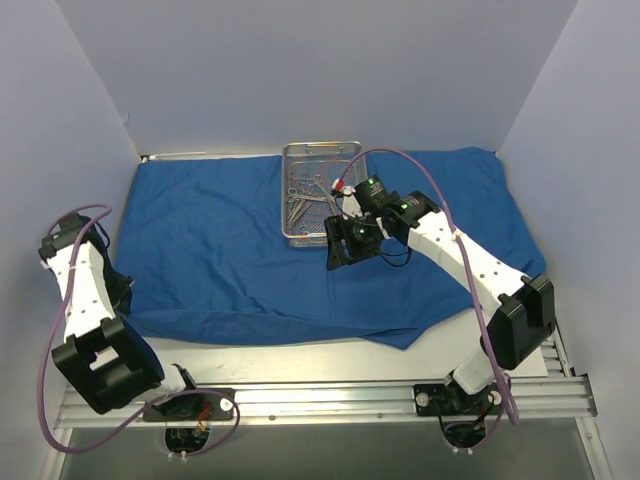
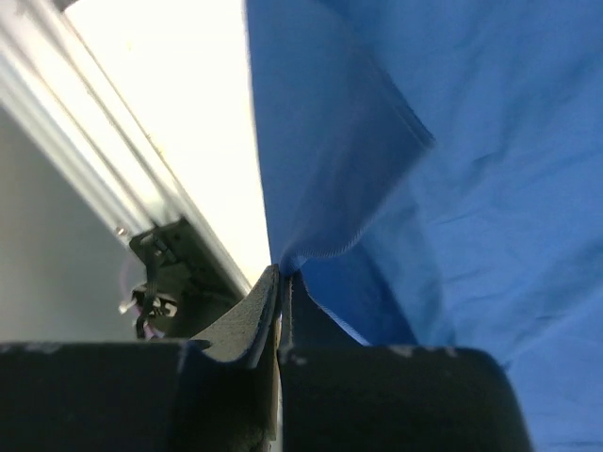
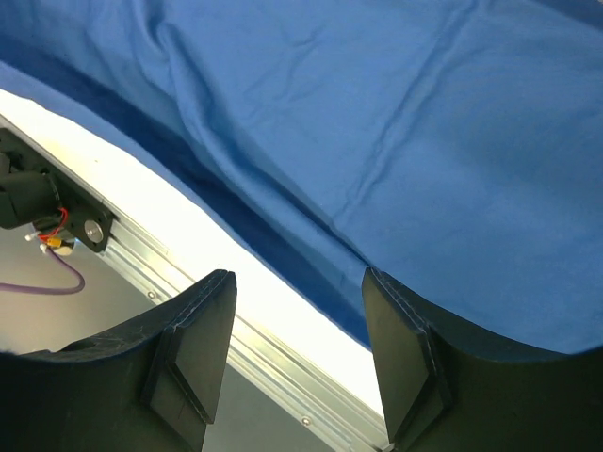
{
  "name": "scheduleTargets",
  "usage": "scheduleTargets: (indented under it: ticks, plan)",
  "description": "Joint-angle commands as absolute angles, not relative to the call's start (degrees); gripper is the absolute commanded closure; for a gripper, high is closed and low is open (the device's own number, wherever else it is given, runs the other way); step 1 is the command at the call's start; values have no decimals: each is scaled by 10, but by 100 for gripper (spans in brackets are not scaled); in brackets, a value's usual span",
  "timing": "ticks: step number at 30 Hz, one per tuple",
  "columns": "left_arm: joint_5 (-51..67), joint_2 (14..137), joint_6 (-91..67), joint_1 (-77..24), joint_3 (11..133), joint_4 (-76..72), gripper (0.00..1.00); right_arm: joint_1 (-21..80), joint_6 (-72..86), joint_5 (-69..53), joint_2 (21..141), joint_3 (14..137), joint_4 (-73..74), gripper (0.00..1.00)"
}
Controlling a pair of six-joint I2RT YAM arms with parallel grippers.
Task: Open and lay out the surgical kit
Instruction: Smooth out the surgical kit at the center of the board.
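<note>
Top view: the royal-blue cloth wrap [image 1: 220,240] lay spread open over most of the table [image 1: 300,360], from the left wall to the right. Its near edge was wrinkled and ran across the lower middle of the frame.

The wire-mesh tray [image 1: 300,240] sat on the cloth at upper centre. The instruments [image 1: 308,195] lay inside it in a loose, overlapping bunch; they were too small to count reliably.

Left wrist view: the left gripper [image 2: 281,282] was closed, with an edge of the blue cloth pinched between its fingertips. The fabric rose from the pinch in a raised fold towards the top of the frame. White table and the metal rail [image 2: 85,122] were visible at left.

Right wrist view: the right gripper [image 3: 297,311] stood with its fingers parted and nothing between them. It was above the cloth, with no contact seen. In the top view it hung just beside the tray's lower right corner.
</note>
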State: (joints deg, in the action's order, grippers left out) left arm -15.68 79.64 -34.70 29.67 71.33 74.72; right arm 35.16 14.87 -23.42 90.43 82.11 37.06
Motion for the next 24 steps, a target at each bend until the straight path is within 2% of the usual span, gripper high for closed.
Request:
scheduleTargets:
  ticks: [1, 9, 19, 20, 21, 22, 23, 24]
  plan:
    - [-177, 733, -338, 333, 692, 774, 98, 369, 144, -229, 875, 823, 381, 44]
    - [-221, 676, -366, 374, 677, 802, 98, 404, 130, -190, 867, 838, 407, 44]
    - [-272, 622, -532, 386, 652, 944, 95, 432, 129, -180, 871, 838, 410, 44]
    - [-278, 609, -540, 386, 648, 948, 92, 432, 131, -180, 867, 835, 409, 44]
    - [-278, 605, -542, 386, 642, 948, 82, 432, 131, -180, 864, 833, 408, 43]
    - [-277, 602, -540, 386, 631, 943, 53, 432, 131, -180, 862, 830, 408, 43]
    - [-273, 599, -535, 386, 628, 940, 42, 432, 131, -179, 859, 829, 408, 43]
    - [-259, 597, -534, 386, 626, 935, 37, 432, 131, -178, 857, 828, 409, 43]
